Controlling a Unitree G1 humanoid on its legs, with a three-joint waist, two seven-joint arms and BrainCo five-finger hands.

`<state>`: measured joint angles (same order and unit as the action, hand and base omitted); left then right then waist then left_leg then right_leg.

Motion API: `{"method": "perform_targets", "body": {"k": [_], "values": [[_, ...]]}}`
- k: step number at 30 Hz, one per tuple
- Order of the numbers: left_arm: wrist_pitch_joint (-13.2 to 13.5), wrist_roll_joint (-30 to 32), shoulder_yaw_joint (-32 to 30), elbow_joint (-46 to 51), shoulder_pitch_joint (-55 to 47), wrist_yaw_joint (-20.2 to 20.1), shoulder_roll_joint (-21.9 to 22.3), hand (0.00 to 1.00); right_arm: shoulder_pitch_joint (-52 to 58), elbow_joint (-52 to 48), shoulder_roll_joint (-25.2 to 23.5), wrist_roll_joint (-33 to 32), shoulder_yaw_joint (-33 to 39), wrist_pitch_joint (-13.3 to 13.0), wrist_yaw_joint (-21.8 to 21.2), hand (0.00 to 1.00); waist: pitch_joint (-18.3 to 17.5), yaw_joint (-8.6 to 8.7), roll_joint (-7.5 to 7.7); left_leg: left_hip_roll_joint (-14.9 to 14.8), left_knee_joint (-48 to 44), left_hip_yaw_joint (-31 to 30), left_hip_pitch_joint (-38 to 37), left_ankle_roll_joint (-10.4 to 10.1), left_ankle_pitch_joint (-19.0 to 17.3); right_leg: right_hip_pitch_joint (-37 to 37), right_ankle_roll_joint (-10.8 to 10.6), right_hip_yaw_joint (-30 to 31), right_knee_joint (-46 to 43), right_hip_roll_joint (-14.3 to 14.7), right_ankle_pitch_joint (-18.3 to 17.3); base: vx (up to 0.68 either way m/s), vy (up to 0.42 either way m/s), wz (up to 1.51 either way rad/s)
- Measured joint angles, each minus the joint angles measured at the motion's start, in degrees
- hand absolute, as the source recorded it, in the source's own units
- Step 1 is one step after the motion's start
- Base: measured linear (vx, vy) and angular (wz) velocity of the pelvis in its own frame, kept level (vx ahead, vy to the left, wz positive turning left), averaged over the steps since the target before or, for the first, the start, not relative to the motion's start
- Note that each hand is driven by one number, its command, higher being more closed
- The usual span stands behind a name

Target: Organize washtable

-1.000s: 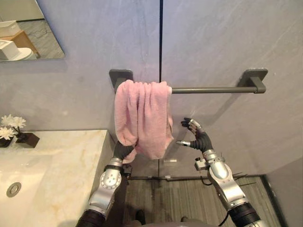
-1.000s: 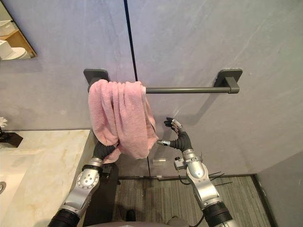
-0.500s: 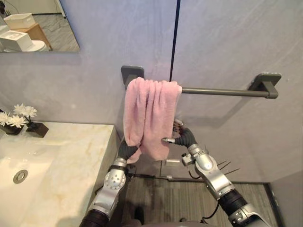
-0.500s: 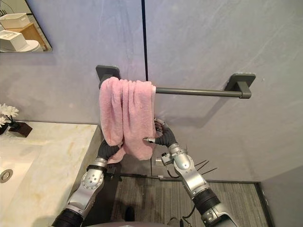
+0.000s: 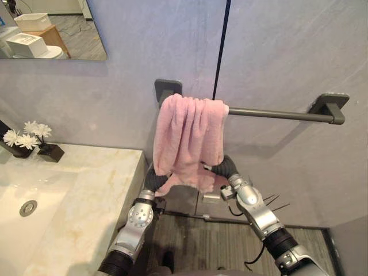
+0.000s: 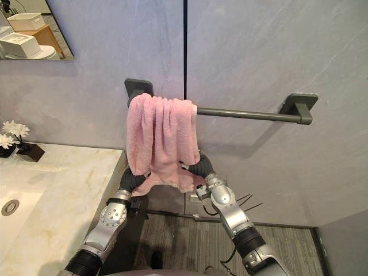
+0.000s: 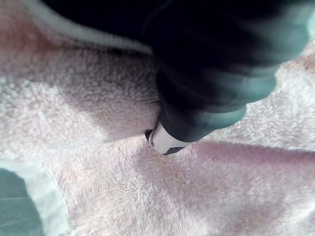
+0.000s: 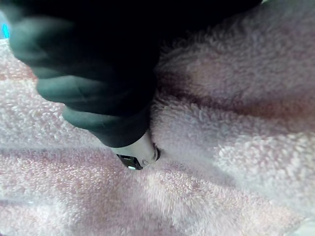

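Grey slab wall (image 5: 287, 52) with a dark seam running down it, and a dark towel bar (image 5: 276, 115) mounted across it. The pink towel (image 5: 190, 138) is hanging over the bar, all bunched up at the end nearest the tabletop (image 5: 86, 195), with the rest of the bar bare.

Both hands are up at the towel's bottom edge. The left hand (image 5: 150, 179) is tucked in under the side by the tabletop, and the right hand (image 5: 229, 169) is under the other side. The hem is lifted and rumpled between them. Up close, each wrist view has a white-tipped dark finger (image 7: 165, 140) buried in the fluffy pile, so I honestly can't tell whether either hand is gripping or just pushing.

Over on the pale marble tabletop there's a white sink (image 5: 29, 195) with a round drain (image 5: 27, 207), plus white flowers (image 5: 23, 135) in a small dark pot (image 5: 50, 152), and a mirror (image 5: 52, 29) above.
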<state>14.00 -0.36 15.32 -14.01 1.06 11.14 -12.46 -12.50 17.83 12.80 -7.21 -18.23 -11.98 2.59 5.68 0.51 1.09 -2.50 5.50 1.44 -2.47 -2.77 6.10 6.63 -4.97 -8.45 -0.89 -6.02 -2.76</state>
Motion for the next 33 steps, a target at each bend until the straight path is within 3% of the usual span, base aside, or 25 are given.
{"method": "perform_targets", "body": {"k": [11,22,28,33], "values": [[0.44,0.08,0.1,2.8,0.08,-3.58,3.72,1.0,7.45,-6.31,-1.7,0.95,7.17,-0.12,-0.16,1.0,-0.04,0.53,0.06,-0.84,0.14,1.96,-0.5,-0.16,-0.16,-0.69,0.24,2.18,0.0,0.77,0.19,-0.03,-0.018,-0.1],[0.42,0.07,0.42,2.84,0.13,-5.34,6.55,1.0,11.08,-7.95,-5.67,1.33,12.77,-0.14,-0.16,1.0,-0.03,3.3,0.04,-1.22,0.22,3.56,-1.57,-0.74,-1.66,-0.96,0.12,3.92,0.07,1.04,0.09,-0.02,-0.006,-0.1],[0.29,0.0,0.42,2.76,0.13,-6.14,7.87,1.0,11.83,-7.95,-6.77,1.26,14.47,-0.53,-0.16,1.0,-0.01,3.63,0.01,-1.12,-0.02,4.34,-1.72,-0.54,-1.83,-0.9,0.04,4.65,0.2,1.03,-0.01,0.04,-0.002,-0.07],[0.24,-1.22,0.41,2.52,0.12,-6.23,8.14,1.0,11.72,-7.69,-9.02,0.85,15.64,-0.67,-0.15,1.0,0.5,4.0,-0.93,-0.58,-0.03,4.23,-1.72,-0.53,-1.82,-0.69,0.05,4.51,0.24,0.93,0.0,0.01,0.001,0.0]]}}
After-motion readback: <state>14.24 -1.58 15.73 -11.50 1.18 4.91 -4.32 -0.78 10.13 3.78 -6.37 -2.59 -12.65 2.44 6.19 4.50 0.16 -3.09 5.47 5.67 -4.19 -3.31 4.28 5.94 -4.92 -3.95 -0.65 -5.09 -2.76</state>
